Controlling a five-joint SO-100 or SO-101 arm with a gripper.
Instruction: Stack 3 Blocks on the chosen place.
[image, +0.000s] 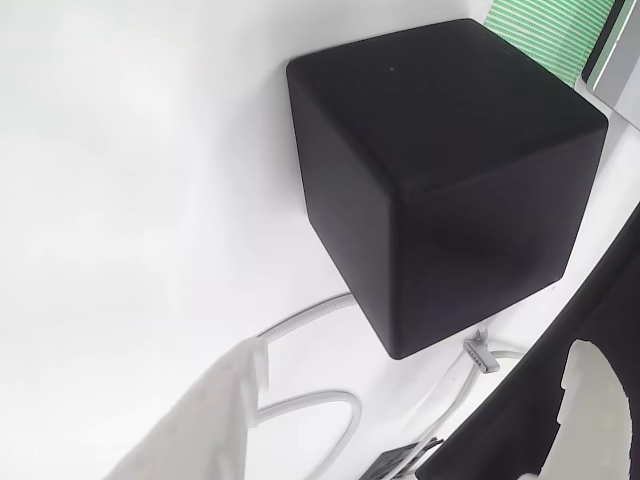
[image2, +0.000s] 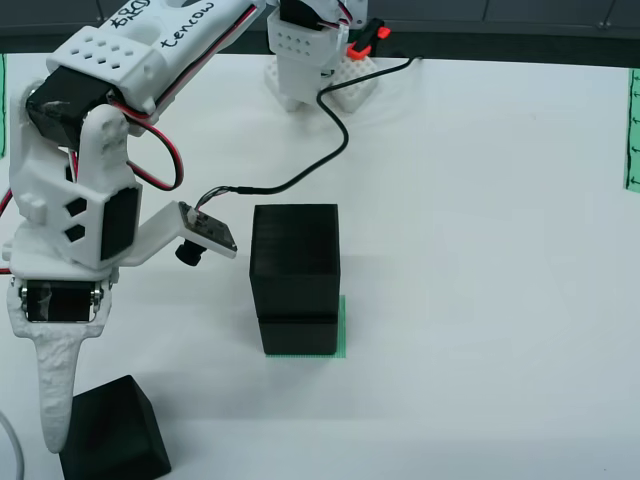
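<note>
Nearest the overhead camera, the third block (image2: 113, 428) sat loose on the white table (image2: 480, 200) at bottom left, with the gripper (image2: 55, 400) just beside its left edge; jaw state could not be told. The wrist view showed that cube (image: 440, 180) close up: matte black, rounded edges, no visible damage. Farther in, two blocks (image2: 296, 278) stood stacked on the green striped patch (image2: 342, 325), edges roughly aligned. Judged two-thirds done; one pick and place remained.
</note>
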